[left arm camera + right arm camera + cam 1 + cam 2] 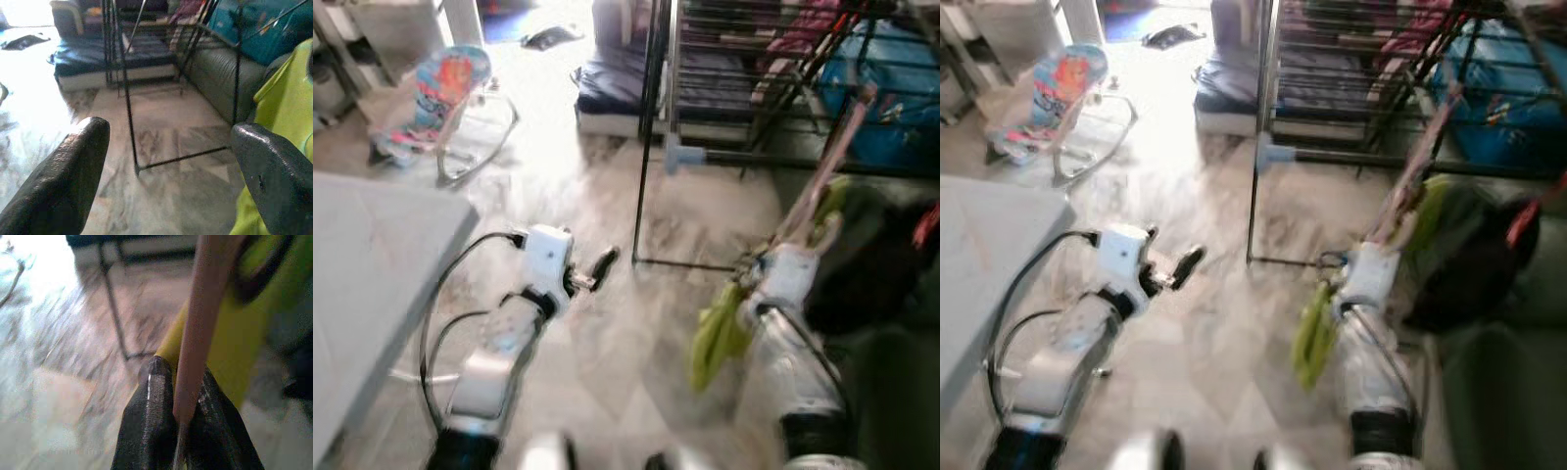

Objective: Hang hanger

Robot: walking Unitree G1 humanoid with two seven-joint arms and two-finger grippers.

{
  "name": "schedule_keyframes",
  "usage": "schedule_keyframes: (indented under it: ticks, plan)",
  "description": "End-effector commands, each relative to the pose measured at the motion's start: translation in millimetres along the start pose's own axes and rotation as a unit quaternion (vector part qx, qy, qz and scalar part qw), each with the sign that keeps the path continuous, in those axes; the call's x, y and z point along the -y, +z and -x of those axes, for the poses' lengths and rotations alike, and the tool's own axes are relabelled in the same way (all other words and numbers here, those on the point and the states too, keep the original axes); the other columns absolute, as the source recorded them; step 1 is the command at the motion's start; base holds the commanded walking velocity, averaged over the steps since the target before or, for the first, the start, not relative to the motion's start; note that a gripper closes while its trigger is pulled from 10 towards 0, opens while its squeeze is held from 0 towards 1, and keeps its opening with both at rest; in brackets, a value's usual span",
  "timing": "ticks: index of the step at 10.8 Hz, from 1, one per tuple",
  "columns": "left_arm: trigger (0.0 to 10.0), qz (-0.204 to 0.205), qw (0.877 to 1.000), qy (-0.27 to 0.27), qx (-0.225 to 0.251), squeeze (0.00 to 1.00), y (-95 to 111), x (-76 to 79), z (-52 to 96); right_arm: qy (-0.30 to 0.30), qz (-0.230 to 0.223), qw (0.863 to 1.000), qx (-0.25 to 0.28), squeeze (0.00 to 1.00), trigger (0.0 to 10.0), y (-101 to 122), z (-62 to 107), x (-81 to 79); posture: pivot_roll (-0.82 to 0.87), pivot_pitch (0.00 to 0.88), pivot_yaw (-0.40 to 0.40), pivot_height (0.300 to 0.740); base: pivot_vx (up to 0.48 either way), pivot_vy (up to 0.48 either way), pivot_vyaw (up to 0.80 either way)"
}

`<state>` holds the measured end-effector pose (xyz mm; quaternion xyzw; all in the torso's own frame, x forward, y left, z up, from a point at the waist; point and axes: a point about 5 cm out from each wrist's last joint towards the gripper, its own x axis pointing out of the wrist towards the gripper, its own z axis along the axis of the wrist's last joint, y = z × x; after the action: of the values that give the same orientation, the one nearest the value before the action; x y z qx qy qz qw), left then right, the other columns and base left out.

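The right pincer (178, 431) is closed tight on the pink hanger (198, 333); the two black fingers (149, 421) press the thin pink bar between them. From the pincer the hanger goes up and forward, toward the black drying rack (651, 127), and a yellow-green cloth (717, 333) hangs from it, down beside the right wrist. The hanger is in the air, above the marble floor (607, 362), not on the rack.

The left pincer (166, 161) is wide open and holds nothing. It is low over the floor, and its fingers (68, 181) point at the foot of the rack. Behind the rack there is a dark blue mattress (612, 83) on the floor. A colourful baby bouncer (440, 98) stands far to the left. The corner of a grey desk (372, 264) is near the left arm.
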<state>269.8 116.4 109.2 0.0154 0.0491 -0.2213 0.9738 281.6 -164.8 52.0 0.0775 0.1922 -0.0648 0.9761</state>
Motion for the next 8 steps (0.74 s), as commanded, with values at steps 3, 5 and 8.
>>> schedule_keyframes:
  ticks: [3,5,8]
  plan:
    - [10.0,0.008,1.000,0.005,0.017,0.00,4.8,4.9,-1.0,0.077,0.057,0.995,-0.012,0.00,10.0,-10.5,9.3,-11.1,-0.03,0.093,-0.031,0.740,0.000,0.000,0.00]
    - [10.0,0.007,1.000,0.006,0.018,0.00,6.6,3.8,-2.1,0.246,0.149,0.958,-0.005,0.00,10.0,-10.3,35.0,-30.3,-0.04,0.093,-0.034,0.740,0.000,0.000,0.00]
    - [10.0,0.006,1.000,0.004,0.018,0.00,5.8,4.5,-1.1,0.290,0.192,0.932,-0.099,0.00,10.0,-36.0,66.2,-7.4,-0.04,0.098,-0.037,0.740,0.000,0.000,0.00]
